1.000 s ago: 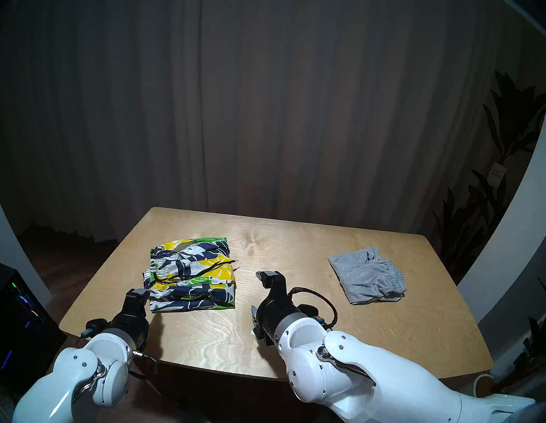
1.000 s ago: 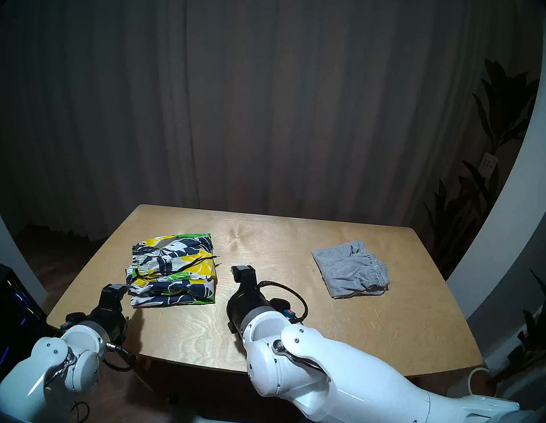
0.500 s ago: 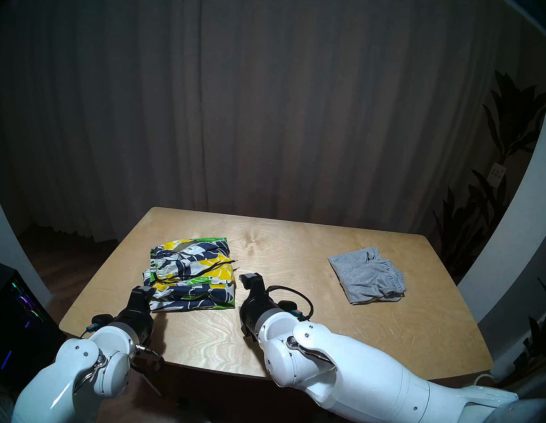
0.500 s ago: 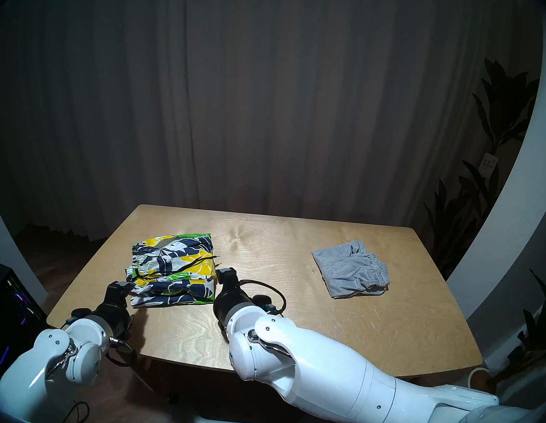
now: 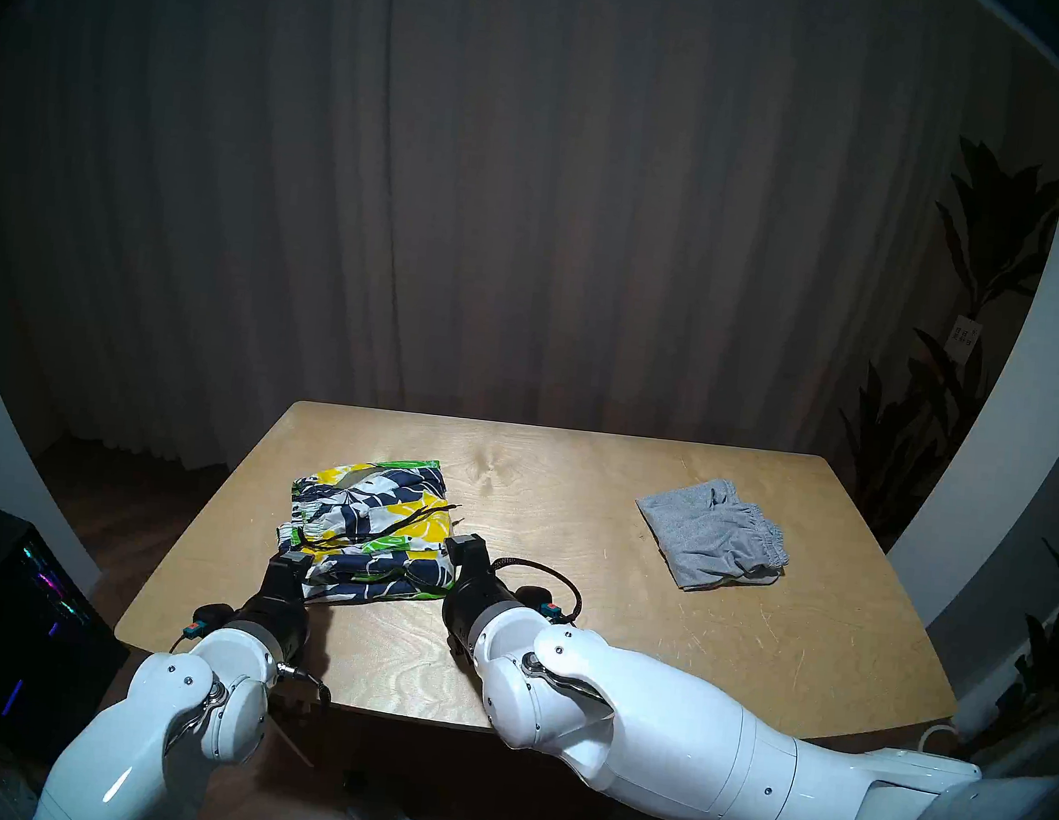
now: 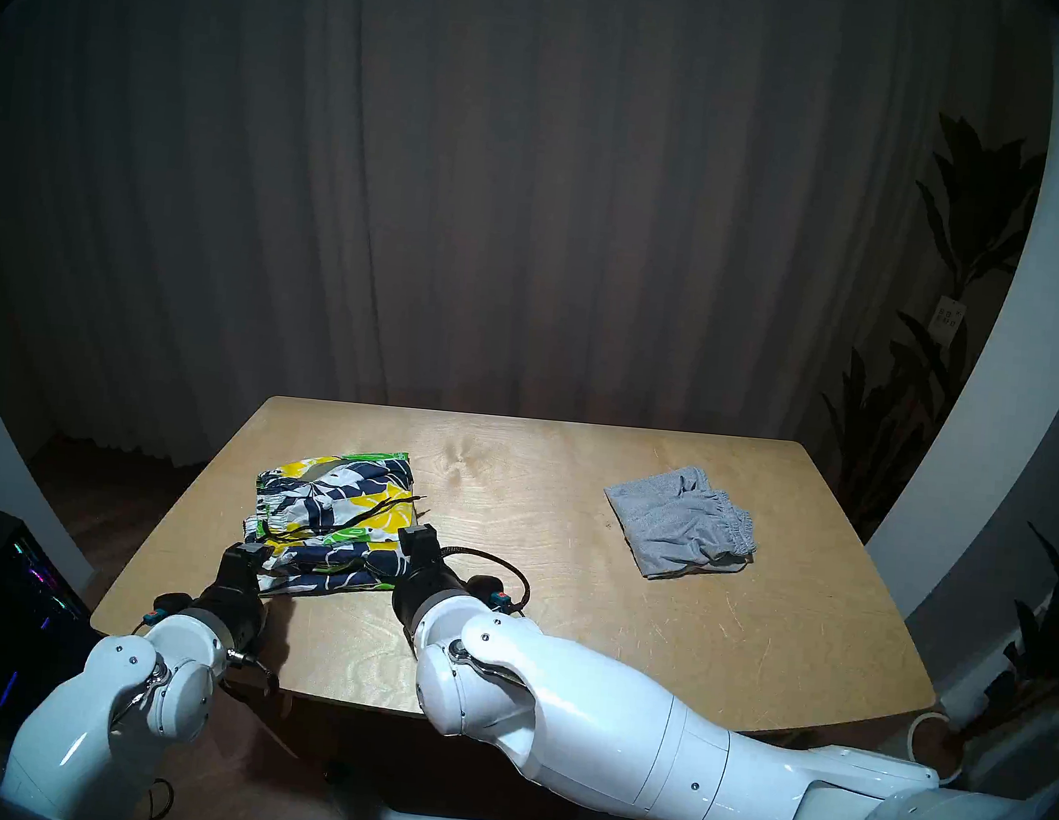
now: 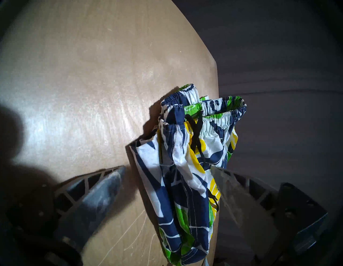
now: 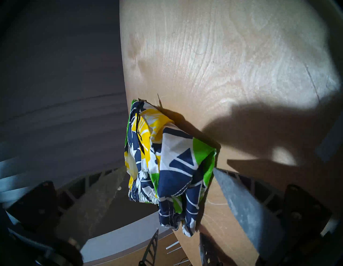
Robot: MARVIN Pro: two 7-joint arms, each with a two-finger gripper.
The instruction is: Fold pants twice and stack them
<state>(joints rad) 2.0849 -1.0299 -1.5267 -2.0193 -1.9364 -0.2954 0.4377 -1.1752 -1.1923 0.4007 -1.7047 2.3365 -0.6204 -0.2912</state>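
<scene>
Left hand (image 7: 167,178): jaws wide apart, nothing gripped. In the left wrist view its two fingers sit in the lower corners with the near left corner of the floral shorts (image 7: 187,167) between them, one finger low against the surface (image 7: 74,92), the other above the cloth. Cloth lies inside the gap but no pinch is made yet.

Right hand (image 8: 167,178): also fully spread and empty. In the right wrist view the near right corner of the same bundle fills the centre of the frame between the fingers.

Judgement: one hand at each near corner, both angled downward, reads as a two-handed pick-up of the folded bundle, so it lifts level without unfolding.

Head view: the floral shorts (image 5: 369,532) lie folded, left of centre, dark drawstring (image 5: 402,519) trailing across the top. The left hand (image 5: 291,561) meets their lower left edge, the right hand (image 5: 467,547) their right edge.

The grey shorts (image 5: 711,534) lie folded at right of the frame, well apart from both hands. Judgement: stacking not yet done.
</scene>
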